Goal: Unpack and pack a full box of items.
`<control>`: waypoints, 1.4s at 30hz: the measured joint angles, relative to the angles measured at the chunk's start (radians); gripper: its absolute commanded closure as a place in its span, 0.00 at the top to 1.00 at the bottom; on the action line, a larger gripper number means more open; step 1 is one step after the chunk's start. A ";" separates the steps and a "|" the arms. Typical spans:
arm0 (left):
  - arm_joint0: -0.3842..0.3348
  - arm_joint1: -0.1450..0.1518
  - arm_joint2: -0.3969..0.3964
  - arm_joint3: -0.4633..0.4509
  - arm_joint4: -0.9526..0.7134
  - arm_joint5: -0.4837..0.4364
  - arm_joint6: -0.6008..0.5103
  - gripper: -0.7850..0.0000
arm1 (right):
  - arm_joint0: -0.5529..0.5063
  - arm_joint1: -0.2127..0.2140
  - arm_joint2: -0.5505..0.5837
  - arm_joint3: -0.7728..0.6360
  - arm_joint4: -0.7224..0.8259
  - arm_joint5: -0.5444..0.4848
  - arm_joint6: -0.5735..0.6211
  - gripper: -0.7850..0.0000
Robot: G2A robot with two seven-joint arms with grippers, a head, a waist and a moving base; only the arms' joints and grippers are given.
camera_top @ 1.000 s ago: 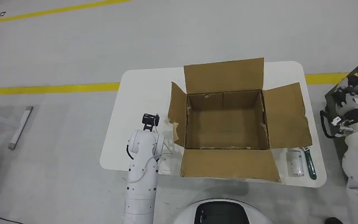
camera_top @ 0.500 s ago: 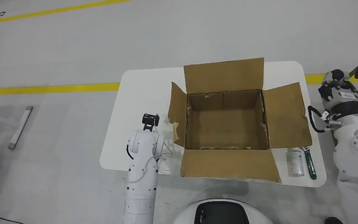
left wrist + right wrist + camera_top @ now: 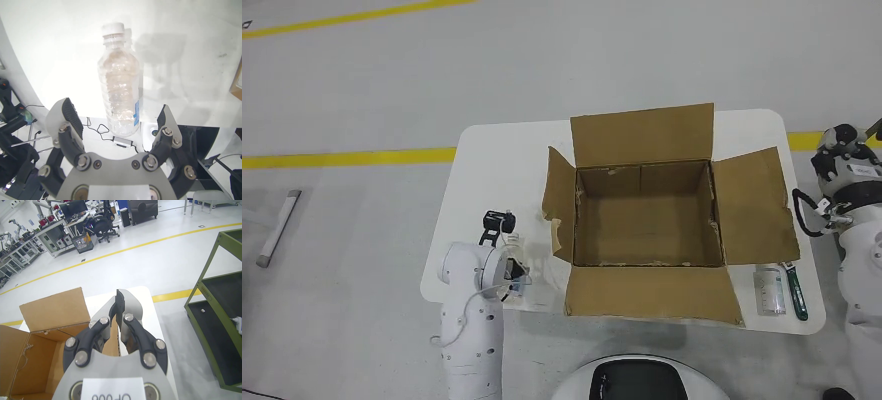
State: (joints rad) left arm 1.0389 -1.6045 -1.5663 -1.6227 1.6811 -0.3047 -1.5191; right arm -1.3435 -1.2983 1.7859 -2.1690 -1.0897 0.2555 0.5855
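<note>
Box [image 3: 642,135] sits open mid-table [image 3: 502,160], flaps out. My left gripper [image 3: 115,106] is spread wide, holding nothing; a clear bottle [image 3: 119,85] lies just ahead, and I can't read its blue label [image 3: 137,111]. Right gripper [image 3: 118,298] is pinched closed on nothing beside the box.

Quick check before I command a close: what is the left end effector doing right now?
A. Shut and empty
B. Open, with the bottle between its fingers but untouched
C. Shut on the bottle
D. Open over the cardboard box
B: in the left wrist view the left end effector is spread wide, and the clear bottle sits between its fingers with a gap on each side.
</note>
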 measured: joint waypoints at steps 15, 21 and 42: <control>-0.044 0.043 -0.043 0.157 -0.093 0.015 0.035 1.00 | 0.000 0.000 0.000 0.000 0.000 0.000 0.000 0.00; -0.065 0.053 -0.041 0.220 -0.083 0.031 0.069 1.00 | 0.000 0.000 0.000 0.000 0.000 0.000 0.000 0.00; -0.052 0.075 -0.012 0.152 -0.136 0.069 0.070 0.00 | -0.006 0.000 0.000 0.001 0.014 -0.015 -0.011 0.00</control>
State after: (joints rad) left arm 0.9866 -1.5292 -1.5781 -1.4705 1.5451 -0.2353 -1.4491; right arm -1.3498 -1.2984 1.7859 -2.1676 -1.0757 0.2409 0.5744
